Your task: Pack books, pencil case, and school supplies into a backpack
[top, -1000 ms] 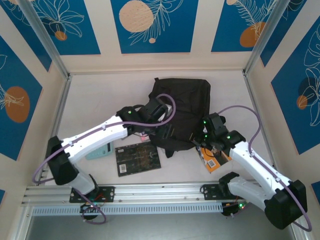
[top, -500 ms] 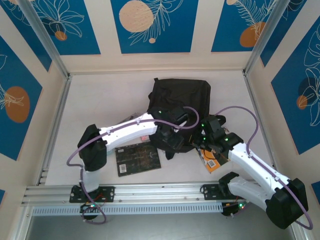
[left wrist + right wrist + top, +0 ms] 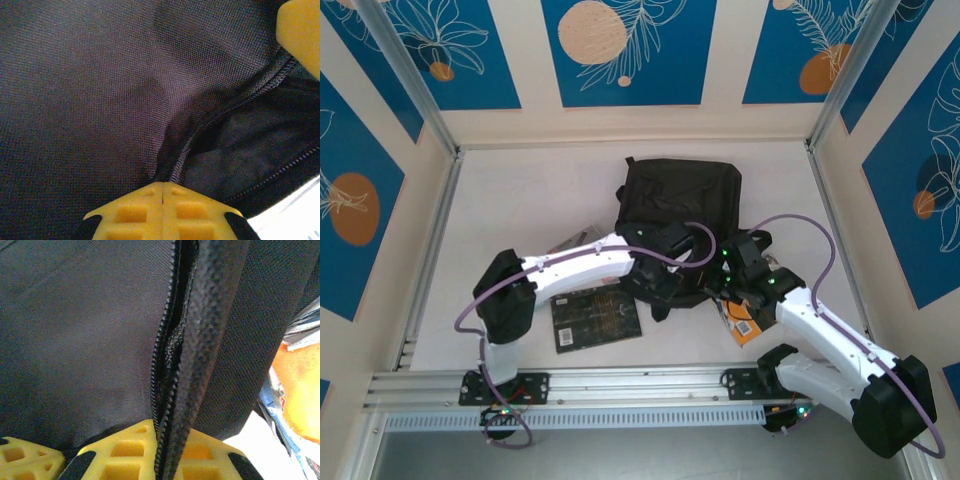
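Lying in the middle of the white counter, the large black fabric backpack has both arms at its near edge. The right pincer is clamped on the backpack's zip-edged flap, just beside the orange-and-black paperback. The left pincer is fully closed, its tips against the fabric by a zip; whether any cloth is caught I cannot tell. The black gold-patterned paperback lies beside the left arm.

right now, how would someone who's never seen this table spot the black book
Find the big black backpack at the centre. Toward the near edge, off its left corner, the black book lies flat. Its gold-patterned dark cover sets it apart from the orange book on the right.
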Robot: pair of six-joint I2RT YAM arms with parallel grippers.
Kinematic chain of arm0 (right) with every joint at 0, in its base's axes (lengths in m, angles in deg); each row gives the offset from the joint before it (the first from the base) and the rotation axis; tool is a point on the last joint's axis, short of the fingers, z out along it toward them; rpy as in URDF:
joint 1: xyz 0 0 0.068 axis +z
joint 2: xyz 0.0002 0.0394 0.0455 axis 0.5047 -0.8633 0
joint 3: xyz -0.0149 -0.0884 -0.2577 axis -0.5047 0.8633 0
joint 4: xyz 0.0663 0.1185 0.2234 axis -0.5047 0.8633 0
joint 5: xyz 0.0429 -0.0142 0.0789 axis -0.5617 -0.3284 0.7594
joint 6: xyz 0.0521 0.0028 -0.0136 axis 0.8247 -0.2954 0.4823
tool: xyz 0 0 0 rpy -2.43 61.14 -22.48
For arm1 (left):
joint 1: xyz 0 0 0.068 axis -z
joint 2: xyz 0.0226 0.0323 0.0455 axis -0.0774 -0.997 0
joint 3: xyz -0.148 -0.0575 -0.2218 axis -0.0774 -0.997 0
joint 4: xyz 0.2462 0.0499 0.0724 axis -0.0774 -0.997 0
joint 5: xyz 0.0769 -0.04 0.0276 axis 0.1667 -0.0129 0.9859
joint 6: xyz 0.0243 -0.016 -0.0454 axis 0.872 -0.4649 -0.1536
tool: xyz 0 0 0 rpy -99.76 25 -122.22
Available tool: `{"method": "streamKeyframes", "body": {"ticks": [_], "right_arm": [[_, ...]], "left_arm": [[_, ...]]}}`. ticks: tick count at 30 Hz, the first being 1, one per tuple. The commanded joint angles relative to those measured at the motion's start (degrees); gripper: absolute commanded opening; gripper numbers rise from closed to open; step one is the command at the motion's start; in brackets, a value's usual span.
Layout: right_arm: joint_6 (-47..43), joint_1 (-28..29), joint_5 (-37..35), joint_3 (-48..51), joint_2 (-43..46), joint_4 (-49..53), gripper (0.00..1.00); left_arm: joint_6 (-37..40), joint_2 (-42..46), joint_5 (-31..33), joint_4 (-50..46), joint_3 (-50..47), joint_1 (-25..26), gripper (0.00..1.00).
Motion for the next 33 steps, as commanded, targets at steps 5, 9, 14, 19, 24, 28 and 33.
{"method": "streamKeyframes", "body": {"ticks": [5,9,14,19,24,28,33], "right_arm": [[0.0,2.0,0.8,7.6,4.0,-9.6,0.00],[0.2,6.9,0.4,10.9,2.5,-12.6,0.00],[1.0,13.9,-2.6,12.5,0.3,-14.7,0.02],[1.3,18.1,-6.7,12.8,0.0,-14.7,0.02],[2.2,18.4,-7.7,12.6,0.3,-14.3,0.02],[2.3,18.4,-8.5,11.8,0.9,-13.4,0.02],[2.6,18.3,-9.6,11.4,2.3,-12.2,0.02]], "left_arm": [[0.4,12.8,3.9,4.9,-11.2,-0.8,0.00],[-0.9,17.4,5.1,6.6,-16.0,-1.1,0.23],[-4.8,22.8,8.4,5.4,-17.3,-3.3,0.56],[-5.4,19.1,6.0,1.5,-12.0,-3.5,0.63],[-3.0,11.9,5.0,-1.3,-4.1,-2.4,0.63],[0.9,4.3,6.4,-6.4,3.4,-0.7,0.63],[2.9,-2.2,7.4,-9.5,7.1,0.8,0.63]]}}
